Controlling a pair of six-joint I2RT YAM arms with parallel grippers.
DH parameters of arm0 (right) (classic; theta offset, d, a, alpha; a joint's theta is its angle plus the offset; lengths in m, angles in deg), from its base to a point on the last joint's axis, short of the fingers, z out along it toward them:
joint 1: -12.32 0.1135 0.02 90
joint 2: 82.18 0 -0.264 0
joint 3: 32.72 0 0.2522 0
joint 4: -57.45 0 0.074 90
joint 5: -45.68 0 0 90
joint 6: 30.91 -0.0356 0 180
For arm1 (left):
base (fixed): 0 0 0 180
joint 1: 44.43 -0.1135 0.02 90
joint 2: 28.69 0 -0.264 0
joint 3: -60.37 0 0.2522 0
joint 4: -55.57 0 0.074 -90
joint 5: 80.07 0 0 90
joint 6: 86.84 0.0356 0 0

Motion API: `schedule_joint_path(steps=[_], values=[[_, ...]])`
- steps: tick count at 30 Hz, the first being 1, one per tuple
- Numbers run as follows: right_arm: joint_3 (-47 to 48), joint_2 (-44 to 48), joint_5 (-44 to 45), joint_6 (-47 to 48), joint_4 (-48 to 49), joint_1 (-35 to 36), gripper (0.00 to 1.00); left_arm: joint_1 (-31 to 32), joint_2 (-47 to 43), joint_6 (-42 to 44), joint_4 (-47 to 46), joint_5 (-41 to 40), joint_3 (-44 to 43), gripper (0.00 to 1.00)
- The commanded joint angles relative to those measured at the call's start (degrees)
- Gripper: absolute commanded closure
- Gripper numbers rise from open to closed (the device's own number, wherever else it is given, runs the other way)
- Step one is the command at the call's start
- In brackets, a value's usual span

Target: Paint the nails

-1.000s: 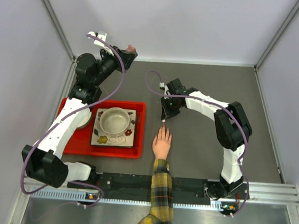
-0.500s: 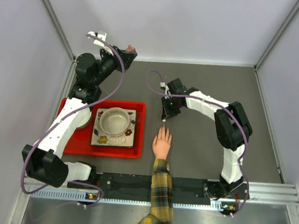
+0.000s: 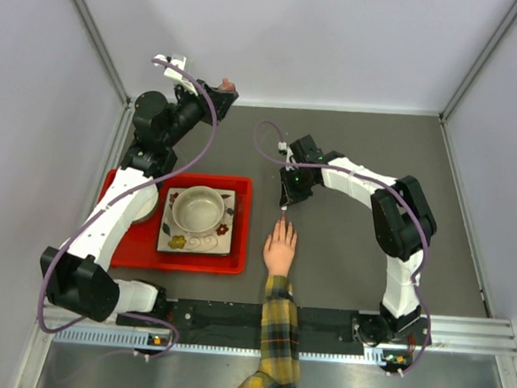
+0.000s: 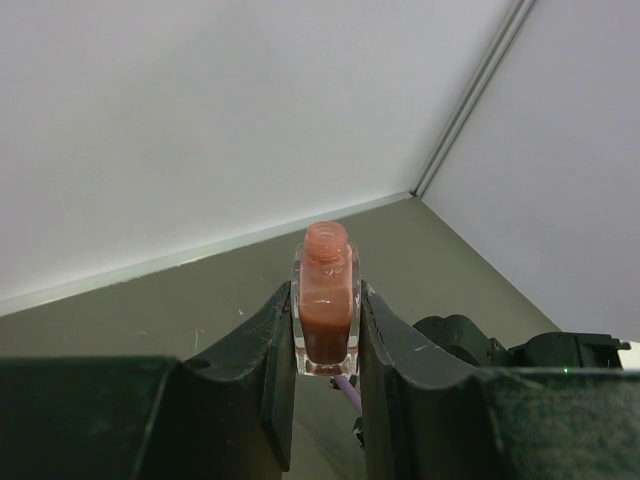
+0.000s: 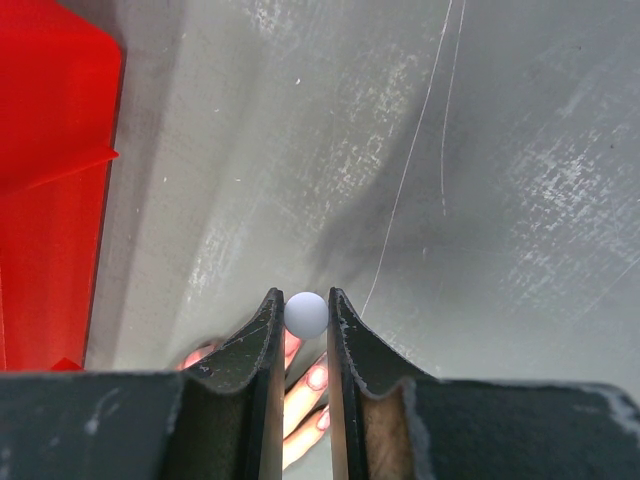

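Note:
A light-skinned hand [image 3: 280,247] with a yellow plaid sleeve [image 3: 278,324] lies flat on the grey table, fingers pointing away. My right gripper [image 3: 285,200] hovers just beyond its fingertips, shut on a brush cap with a white round top [image 5: 306,314]. In the right wrist view the pale nails [image 5: 318,377] show between and below the fingers [image 5: 262,330]. My left gripper [image 3: 223,88] is raised at the back left, shut on an open bottle of reddish-brown nail polish [image 4: 326,300], held upright.
A red tray [image 3: 130,252] lies left of the hand. It holds a patterned square plate [image 3: 171,239] with a pale bowl [image 3: 197,209] on it. Grey walls close in the table at the back and both sides.
The left arm has shifted very slightly. The hand and the right gripper hold their places.

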Motion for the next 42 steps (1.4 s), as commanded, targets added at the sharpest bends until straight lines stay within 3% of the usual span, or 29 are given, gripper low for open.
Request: schedule_joint_path(steps=[1,19,42], values=[[0.2,2.4,-0.1,-0.1,1.6,-0.5,1.0,-0.3,0.1,-0.8,-3.4,1.1,-1.4,1.0],[-4.0,9.9,1.0,0.1,1.3,-0.6,1.0,-0.3,-0.8,-2.1,-4.5,0.6,-0.4,1.0],[0.1,3.6,-2.3,-0.2,0.0,-0.4,1.0,-0.3,0.1,-2.8,-5.3,0.9,-0.9,1.0]])
